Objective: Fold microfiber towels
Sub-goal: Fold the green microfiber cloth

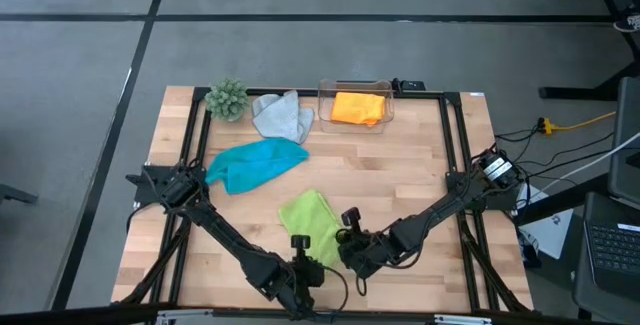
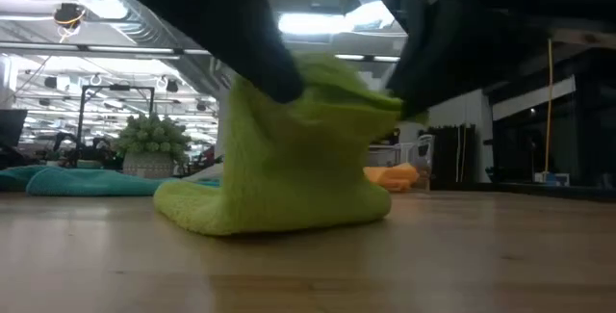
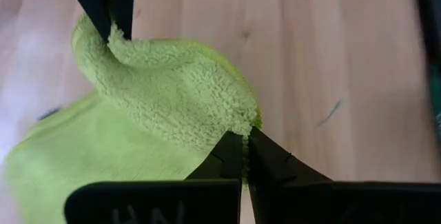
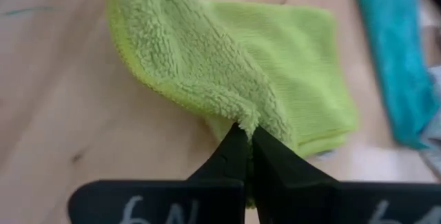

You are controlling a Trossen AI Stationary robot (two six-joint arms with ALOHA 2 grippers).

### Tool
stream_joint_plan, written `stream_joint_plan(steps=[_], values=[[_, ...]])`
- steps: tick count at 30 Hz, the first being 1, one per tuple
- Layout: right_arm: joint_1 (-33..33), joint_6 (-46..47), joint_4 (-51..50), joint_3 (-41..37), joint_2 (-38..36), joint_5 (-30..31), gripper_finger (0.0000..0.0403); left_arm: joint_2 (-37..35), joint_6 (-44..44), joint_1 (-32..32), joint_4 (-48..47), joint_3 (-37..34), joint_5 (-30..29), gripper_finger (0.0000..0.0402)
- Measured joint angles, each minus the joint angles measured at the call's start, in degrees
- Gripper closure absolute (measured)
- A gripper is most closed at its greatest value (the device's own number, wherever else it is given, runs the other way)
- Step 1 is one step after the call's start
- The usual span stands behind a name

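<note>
Left end effector (image 1: 300,248): pinching one corner of the lime green towel (image 1: 312,219), fingers pressed together on the fabric, working near the front edge of the tabletop (image 1: 420,155), about midway along it.

Right end effector (image 1: 347,227): pinching the neighbouring corner of the same towel, fingers likewise pressed together on the fabric, sitting just beside the left end effector.

Lime green towel: lying partly flat on the wood near the middle of the front edge, with the gripped edge being held up off the surface and draping in a soft fold over the flat part. Low view: towel (image 2: 289,159) rising as a hump between two dark fingers gripping it from above.

Turquoise blue towel (image 1: 256,162): lying crumpled toward the left of the tabletop's centre, apart from the green one.

Light grey towel (image 1: 280,115): lying bunched near the back edge, just beside the small green plant (image 1: 227,98) sitting at the back left corner.

Orange towel (image 1: 358,107): resting inside the clear plastic box (image 1: 355,91) at the back edge, right of the grey towel.

Left wrist view: both pinching end effectors showing, own fingers (image 3: 227,156) closing on a towel corner, the other pair gripping farther off.
</note>
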Motion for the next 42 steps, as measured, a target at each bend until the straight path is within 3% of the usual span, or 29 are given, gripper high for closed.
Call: stream_joint_plan(steps=[10,20,27,42], values=[[-4.79,-6.2,4.91,0.03,-0.09,2.2,0.0397,-0.04,-5.66,0.42,-15.85,2.34,-0.18,0.0401],[-10.92,-8.85,8.01,0.04,-0.09,-1.9,0.0397,-0.04,-5.74,2.81,-23.85,2.34,0.22,0.0401],[-13.6,-9.41,9.74,0.1,0.38,-6.62,0.0397,-0.04,-5.97,3.87,-27.71,2.34,1.49,0.0401],[-16.72,-12.15,14.51,0.13,4.66,-6.78,0.0393,-0.04,-5.22,4.94,-31.12,1.7,1.42,0.0401]])
